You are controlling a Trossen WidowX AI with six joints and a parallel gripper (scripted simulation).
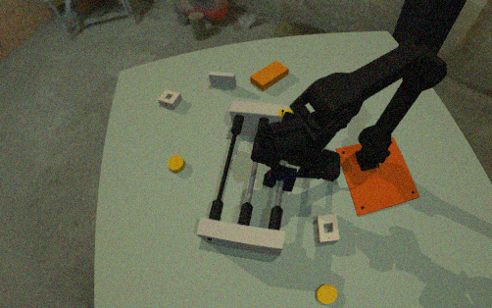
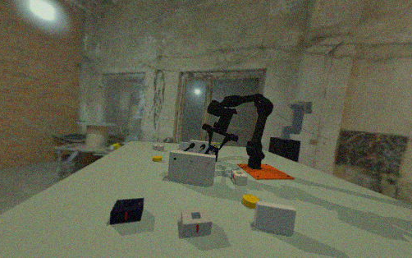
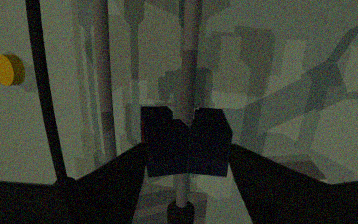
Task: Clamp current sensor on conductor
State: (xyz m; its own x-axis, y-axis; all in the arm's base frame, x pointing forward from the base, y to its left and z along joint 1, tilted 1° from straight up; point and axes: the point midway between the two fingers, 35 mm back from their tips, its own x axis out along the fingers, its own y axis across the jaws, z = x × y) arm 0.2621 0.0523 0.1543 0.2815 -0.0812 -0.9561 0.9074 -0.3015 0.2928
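The arm rises from the orange base plate, bends at the top and reaches across, with its gripper pointing downward between two pale end blocks. Three conductors run between these blocks: the near block lies on one side of the gripper, and the far block on the other side. A yellow marker is on the far block, but its lettering is too small to read.

The gripper is clamped on the dark sensor, which sits directly between the fingers, above the tabletop. In the wrist view, the right conductor enters the notch of the sensor and appears again beyond it; I cannot tell if the sensor is fully closed round it, or where its arrow points. The middle conductor passes beside the gripper, apart from it, and the black conductor is farther out on the same side.
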